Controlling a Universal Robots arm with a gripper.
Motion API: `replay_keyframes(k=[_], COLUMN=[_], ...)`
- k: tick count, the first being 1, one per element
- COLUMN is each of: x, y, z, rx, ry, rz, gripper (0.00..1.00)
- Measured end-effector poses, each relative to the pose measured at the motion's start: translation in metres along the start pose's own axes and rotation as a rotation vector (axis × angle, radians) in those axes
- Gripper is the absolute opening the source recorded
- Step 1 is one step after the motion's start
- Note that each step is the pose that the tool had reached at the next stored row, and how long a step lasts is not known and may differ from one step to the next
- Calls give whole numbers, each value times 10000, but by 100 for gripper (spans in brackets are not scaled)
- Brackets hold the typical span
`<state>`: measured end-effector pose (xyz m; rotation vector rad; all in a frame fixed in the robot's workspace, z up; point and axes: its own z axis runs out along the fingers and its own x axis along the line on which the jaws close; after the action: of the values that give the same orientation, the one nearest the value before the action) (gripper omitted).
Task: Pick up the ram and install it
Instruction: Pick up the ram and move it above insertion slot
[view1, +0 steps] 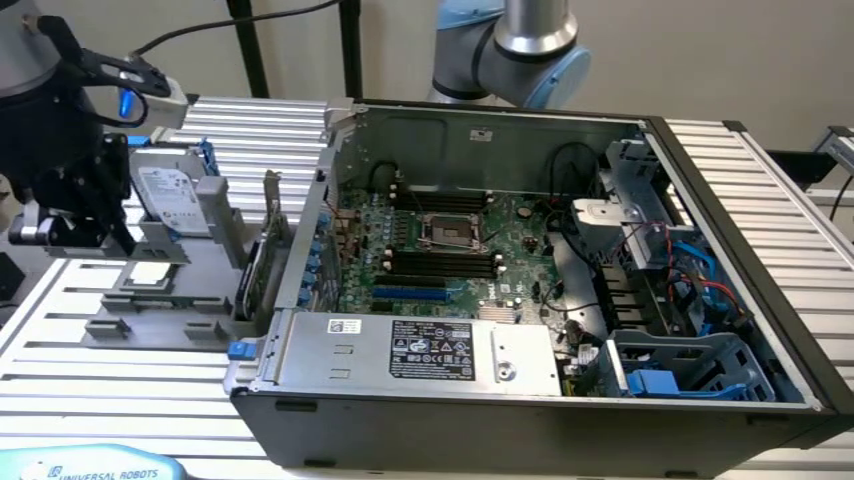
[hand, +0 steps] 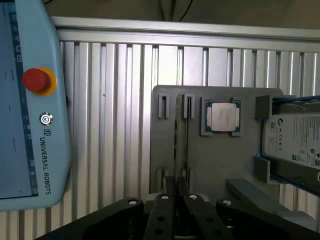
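Claw (hand: 179, 199) over the gray holder (hand: 215, 165); nearly shut. Ram (hand: 180, 145): probably light, stiff, fragile; best pinched across its thin body at mid-length. Held on edge in claw, clear of holder slots. Open computer case (view1: 467, 130) toward the exterior view's right.

The desk (hand: 115, 100) is silver, striped with even ribs, and the holder (hand: 220, 165) is plain grey. The pendant (hand: 55, 150) is pale blue with a red button (hand: 36, 80) (ringed in yellow), and the tool (hand: 178, 196) is black. The motherboard (view1: 514, 218) is green with black slots (view1: 441, 262) and one blue slot (view1: 407, 294), in a dark grey case (view1: 534, 430).
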<state>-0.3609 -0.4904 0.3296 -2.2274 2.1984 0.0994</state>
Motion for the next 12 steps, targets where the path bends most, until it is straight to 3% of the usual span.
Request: replay_keyframes(k=[7,12], x=[-29,-48], y=[-192,-382], z=[-325,-557], rx=[0,0], ry=[0,0], rz=[-5,-7], gripper=[13,13])
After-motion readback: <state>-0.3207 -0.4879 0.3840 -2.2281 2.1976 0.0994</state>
